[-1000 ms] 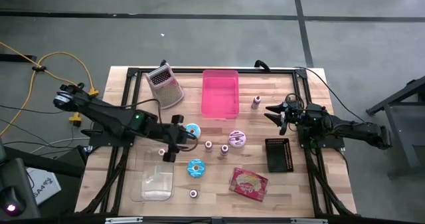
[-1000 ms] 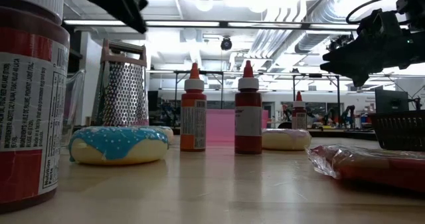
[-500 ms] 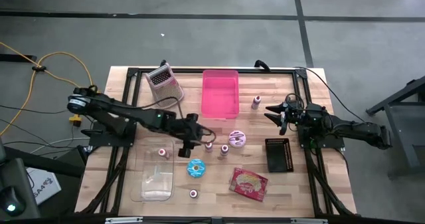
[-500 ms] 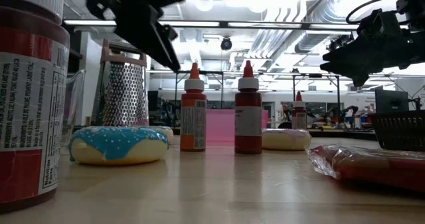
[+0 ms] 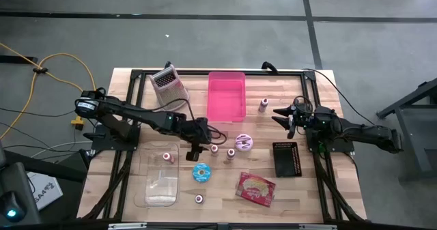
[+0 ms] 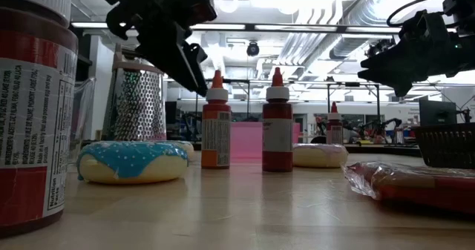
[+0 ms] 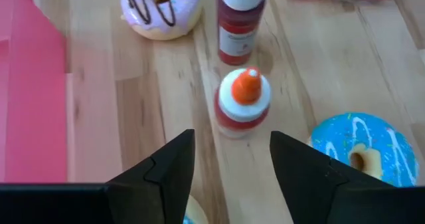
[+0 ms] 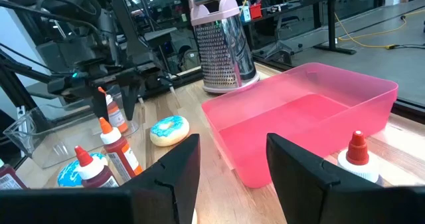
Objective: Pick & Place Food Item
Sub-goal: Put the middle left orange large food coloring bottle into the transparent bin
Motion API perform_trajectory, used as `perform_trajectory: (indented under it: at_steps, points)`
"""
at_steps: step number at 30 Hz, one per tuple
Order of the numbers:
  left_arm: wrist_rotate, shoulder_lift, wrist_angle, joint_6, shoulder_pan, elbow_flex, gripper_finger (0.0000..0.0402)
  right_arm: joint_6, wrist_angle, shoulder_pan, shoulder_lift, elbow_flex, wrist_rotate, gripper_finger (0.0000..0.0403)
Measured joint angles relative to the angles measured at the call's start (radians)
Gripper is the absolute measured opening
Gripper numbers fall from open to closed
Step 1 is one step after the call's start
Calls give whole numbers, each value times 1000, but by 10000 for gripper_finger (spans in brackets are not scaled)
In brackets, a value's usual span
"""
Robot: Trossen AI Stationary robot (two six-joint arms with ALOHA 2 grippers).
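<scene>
While left gripper (image 5: 198, 150) reaches mid-table above orange-capped bottle (image 7: 243, 102), jaws apart, right gripper (image 5: 282, 114) idle, jaws apart

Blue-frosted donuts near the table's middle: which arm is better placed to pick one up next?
Left. The left gripper hangs with open fingers by the blue-frosted donuts, above the sauce bottles. The right gripper waits open at the far right, by the black basket.

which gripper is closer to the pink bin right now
Left. The left gripper hovers open just off the pink bin's near-left corner; the right gripper waits open farther off, past the bin's right side.
</scene>
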Motion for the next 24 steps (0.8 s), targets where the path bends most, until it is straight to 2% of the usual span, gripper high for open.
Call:
perform_trajectory:
  at_steps: [8, 24]
  points:
    - [1, 3, 8, 18, 0, 1, 237, 0, 0, 0, 0, 0, 0, 160]
    - [0, 33, 66, 35, -1, 0, 239, 0, -2, 0, 0, 0, 0, 160]
